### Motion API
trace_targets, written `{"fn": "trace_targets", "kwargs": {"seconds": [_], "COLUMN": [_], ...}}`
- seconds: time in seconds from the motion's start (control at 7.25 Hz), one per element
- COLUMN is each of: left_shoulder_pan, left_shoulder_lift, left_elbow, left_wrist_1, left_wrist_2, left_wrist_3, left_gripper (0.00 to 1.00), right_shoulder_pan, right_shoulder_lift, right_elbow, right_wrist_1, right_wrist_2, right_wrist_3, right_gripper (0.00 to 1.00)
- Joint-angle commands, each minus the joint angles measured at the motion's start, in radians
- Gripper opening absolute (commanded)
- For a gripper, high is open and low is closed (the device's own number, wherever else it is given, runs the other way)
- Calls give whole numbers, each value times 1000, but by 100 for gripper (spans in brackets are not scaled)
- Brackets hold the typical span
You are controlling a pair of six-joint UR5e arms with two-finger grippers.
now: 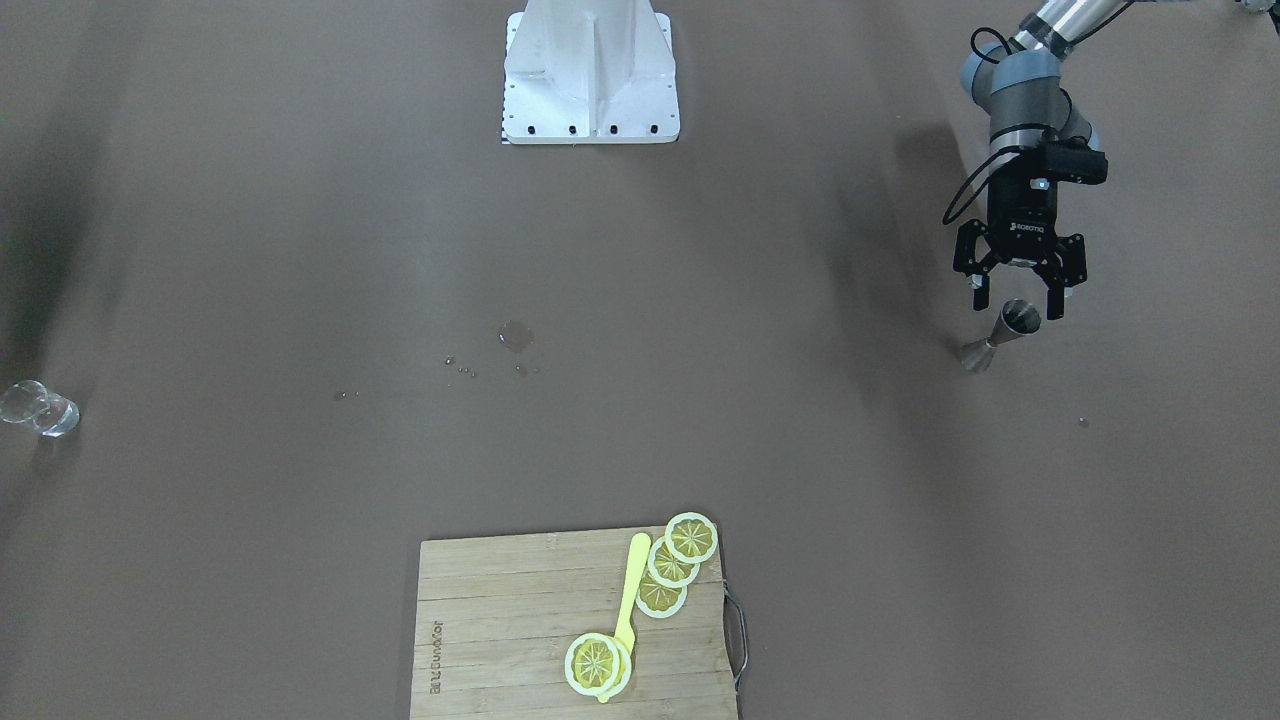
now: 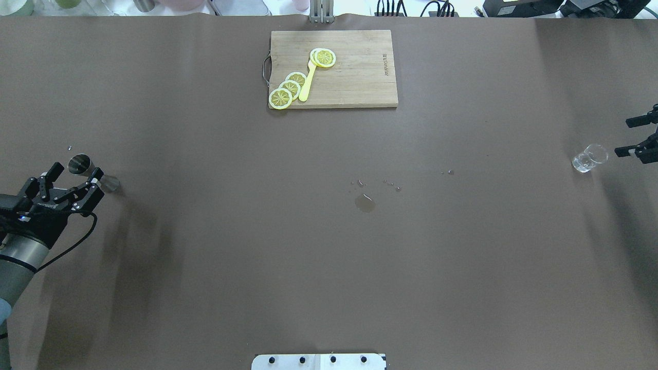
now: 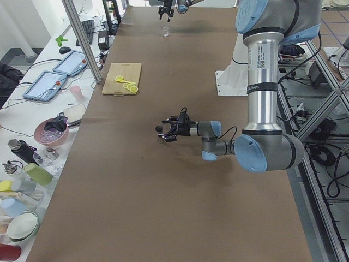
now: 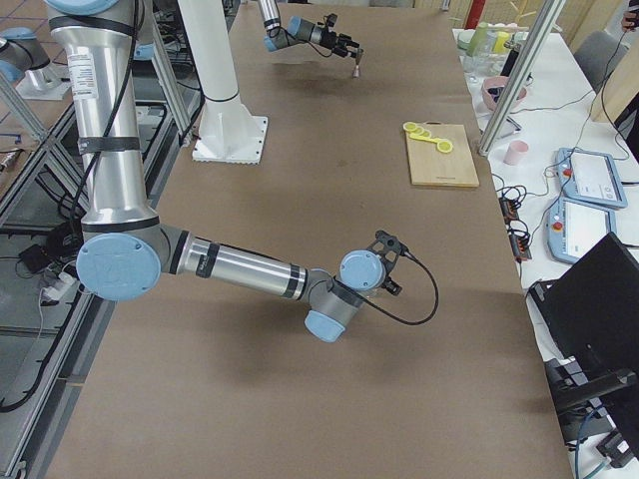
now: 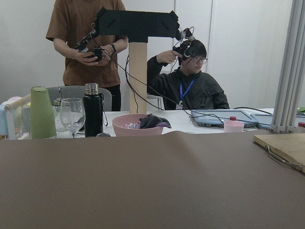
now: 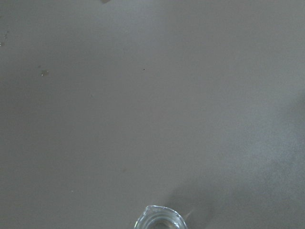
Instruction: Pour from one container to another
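- Overhead exterior view: the left tool, jaws spread wide, straddles a steel jigger standing at the worktop's far left edge, apparently lined up for a side-on grasp.
- The right tool, also wide and holding nothing, waits just beside a small glass at the opposite edge, the likely receiver.
- With the containers well apart, one must cross; a puddle mid-worktop hints at spill risk.
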Motion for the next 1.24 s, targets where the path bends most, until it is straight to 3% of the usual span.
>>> {"fn": "trace_targets", "kwargs": {"seconds": [0.0,0.55,0.83,1.1], "left_shoulder_pan": [18,47,52,49], "left_shoulder_lift": [1,-1,-1,-15], "left_elbow": [11,43,47,57], "left_wrist_1": [1,5,18,27], "left_wrist_2": [8,44,48,56], "left_wrist_3": [-15,-49,-60,-54], "left_gripper": [97,97,97,97], "right_shoulder_pan": [-35,-93,-93,-93], "right_shoulder_lift": [4,33,29,24], "right_elbow": [-17,-51,-134,-140], "right_wrist_1": [1,4,164,229], "right_wrist_2": [-27,-110,-105,-104], "right_wrist_3": [0,-8,3,85], "right_gripper": [100,100,100,100]}}
